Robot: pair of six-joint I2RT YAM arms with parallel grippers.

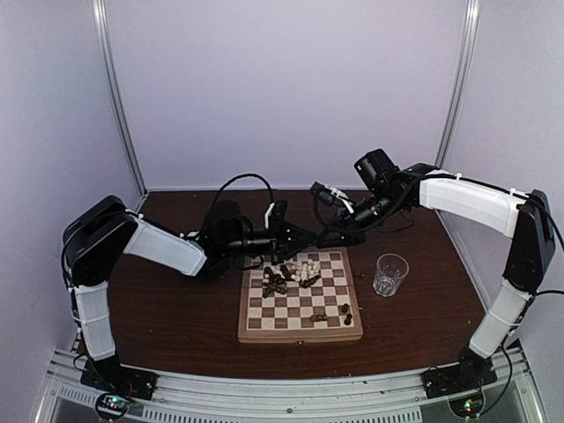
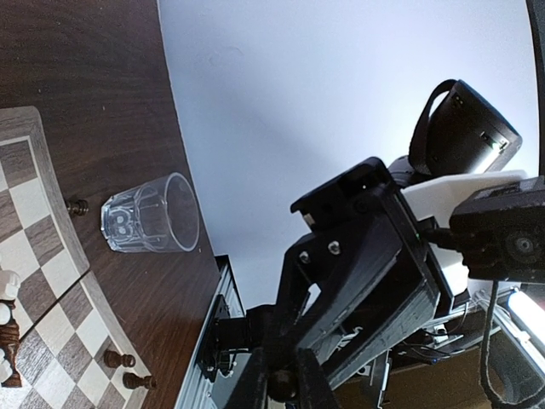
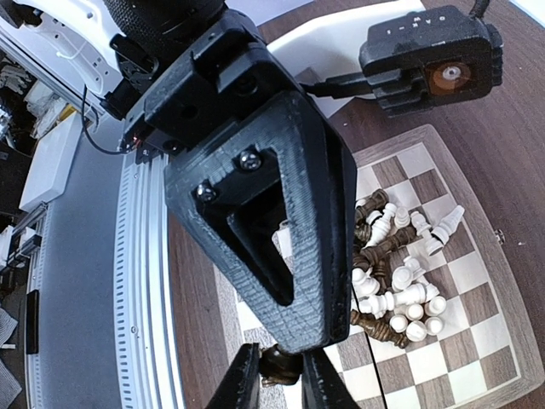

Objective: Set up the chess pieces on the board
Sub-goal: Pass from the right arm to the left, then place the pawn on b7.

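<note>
The board (image 1: 300, 336) lies at the table's middle. A heap of dark and cream chess pieces (image 1: 291, 273) lies toppled on its far rows, also seen in the right wrist view (image 3: 396, 273). A few dark pieces (image 1: 346, 313) stand near its front right. My two grippers meet tip to tip just above the board's far edge. The left gripper (image 1: 313, 236) (image 2: 281, 383) is shut on a small dark piece (image 2: 281, 385). The right gripper (image 1: 322, 236) (image 3: 279, 371) is shut on a dark piece (image 3: 279, 365) too, seemingly the same one.
A clear drinking glass (image 1: 390, 274) (image 2: 149, 226) stands on the table right of the board. One dark pawn (image 2: 77, 206) lies on the table between board and glass. White walls close in the back and sides.
</note>
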